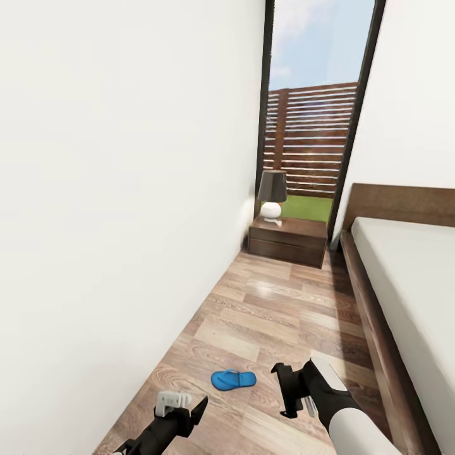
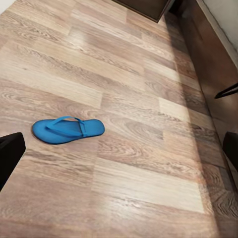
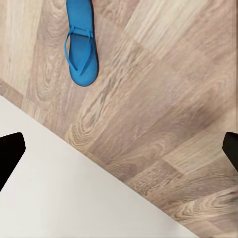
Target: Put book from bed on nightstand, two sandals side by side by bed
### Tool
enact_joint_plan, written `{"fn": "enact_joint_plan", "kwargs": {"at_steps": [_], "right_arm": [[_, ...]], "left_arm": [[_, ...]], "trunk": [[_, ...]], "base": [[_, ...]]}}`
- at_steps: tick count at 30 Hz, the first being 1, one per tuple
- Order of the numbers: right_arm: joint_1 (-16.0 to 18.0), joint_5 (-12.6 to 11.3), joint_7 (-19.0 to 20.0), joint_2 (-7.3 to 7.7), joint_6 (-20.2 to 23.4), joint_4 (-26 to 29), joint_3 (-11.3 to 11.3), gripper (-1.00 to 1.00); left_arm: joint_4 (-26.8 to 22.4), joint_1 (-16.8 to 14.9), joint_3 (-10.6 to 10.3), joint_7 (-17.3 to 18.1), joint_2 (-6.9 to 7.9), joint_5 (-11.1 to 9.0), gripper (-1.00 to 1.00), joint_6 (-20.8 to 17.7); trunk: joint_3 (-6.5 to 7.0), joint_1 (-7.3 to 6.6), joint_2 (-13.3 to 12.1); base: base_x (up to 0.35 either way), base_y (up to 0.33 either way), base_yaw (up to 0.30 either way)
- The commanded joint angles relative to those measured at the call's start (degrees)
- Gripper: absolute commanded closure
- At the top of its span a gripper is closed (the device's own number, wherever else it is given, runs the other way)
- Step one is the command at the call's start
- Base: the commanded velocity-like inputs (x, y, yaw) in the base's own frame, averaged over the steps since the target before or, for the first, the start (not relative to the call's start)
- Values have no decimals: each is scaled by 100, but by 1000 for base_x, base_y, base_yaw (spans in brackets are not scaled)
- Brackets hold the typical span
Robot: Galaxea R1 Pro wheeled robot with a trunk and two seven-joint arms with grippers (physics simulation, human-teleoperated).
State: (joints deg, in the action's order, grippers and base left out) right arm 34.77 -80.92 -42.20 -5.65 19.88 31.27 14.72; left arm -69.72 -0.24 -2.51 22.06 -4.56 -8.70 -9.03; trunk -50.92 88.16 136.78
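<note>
One blue sandal [image 1: 233,379] lay flat on the wood floor [image 1: 272,309] in the strip between the white wall [image 1: 126,189] and the bed [image 1: 404,278]. It carried no lettering I could read. My left hand [image 1: 183,407] hung just beside it on the near side, and my right hand [image 1: 287,392] hung near it toward the bed. Both hands were spread wide and held nothing. Neither touched the sandal. At the far end of the strip stood the nightstand [image 1: 289,240], against the tall window [image 1: 313,107], with a dark-shaded lamp [image 1: 272,194] on top.
</note>
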Motion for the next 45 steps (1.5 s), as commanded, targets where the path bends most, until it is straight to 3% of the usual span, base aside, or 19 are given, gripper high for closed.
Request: {"fn": "enact_joint_plan", "kwargs": {"at_steps": [1, 16, 45], "right_arm": [[3, 6, -37, -7, 34, 10, 40, -100], [3, -3, -36, -7, 42, 19, 40, -100], [3, -3, -25, -15, 51, 19, 40, -100]], "left_arm": [[-6, -2, 5, 17, -1, -61, -100, -55], [-6, -2, 5, 17, -6, -61, -100, -55], [143, -2, 19, 25, -10, -61, -100, -55]], "trunk": [[-25, 21, 44], [-294, 351, 646], [-936, 426, 685]], "base": [[0, 0, 0], [0, 0, 0], [0, 0, 0]]}}
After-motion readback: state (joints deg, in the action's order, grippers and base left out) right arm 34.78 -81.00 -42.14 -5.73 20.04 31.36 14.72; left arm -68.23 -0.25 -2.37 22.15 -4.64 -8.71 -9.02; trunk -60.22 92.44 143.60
